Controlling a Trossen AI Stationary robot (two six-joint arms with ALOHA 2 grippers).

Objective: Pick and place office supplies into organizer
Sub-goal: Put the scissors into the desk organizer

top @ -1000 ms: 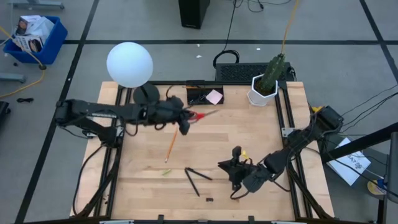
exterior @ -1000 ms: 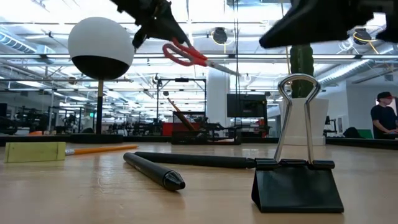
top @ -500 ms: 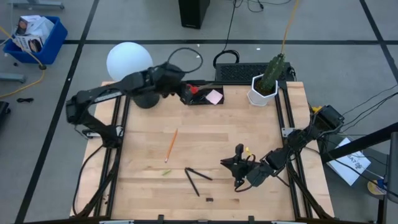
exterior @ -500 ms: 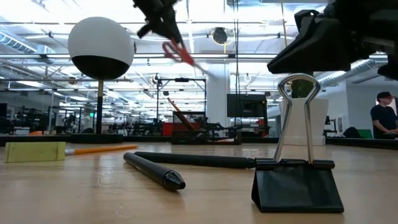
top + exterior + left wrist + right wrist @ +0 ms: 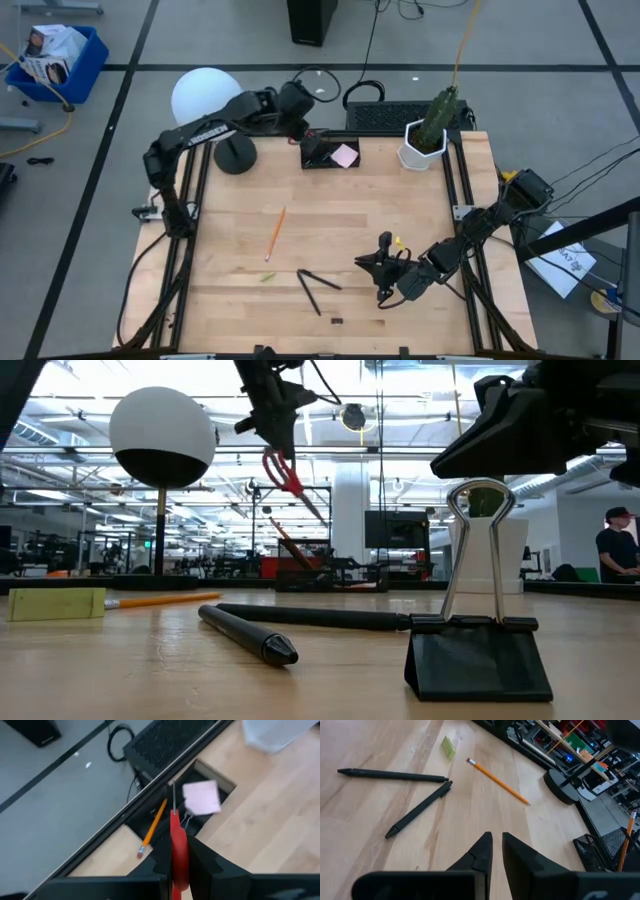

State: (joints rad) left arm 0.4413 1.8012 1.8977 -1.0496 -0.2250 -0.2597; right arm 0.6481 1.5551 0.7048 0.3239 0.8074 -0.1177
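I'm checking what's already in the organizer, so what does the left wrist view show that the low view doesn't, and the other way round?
Only the left wrist view shows the organizer holding a pink sticky-note pad. Only the low view shows the binder clip, two black pens and the green eraser on the table. Both show the red-handled scissors held in the left gripper.

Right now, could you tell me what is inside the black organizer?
The organizer holds a pink sticky-note pad and an orange pencil. The scissors, shut in the left gripper, cover part of its interior.
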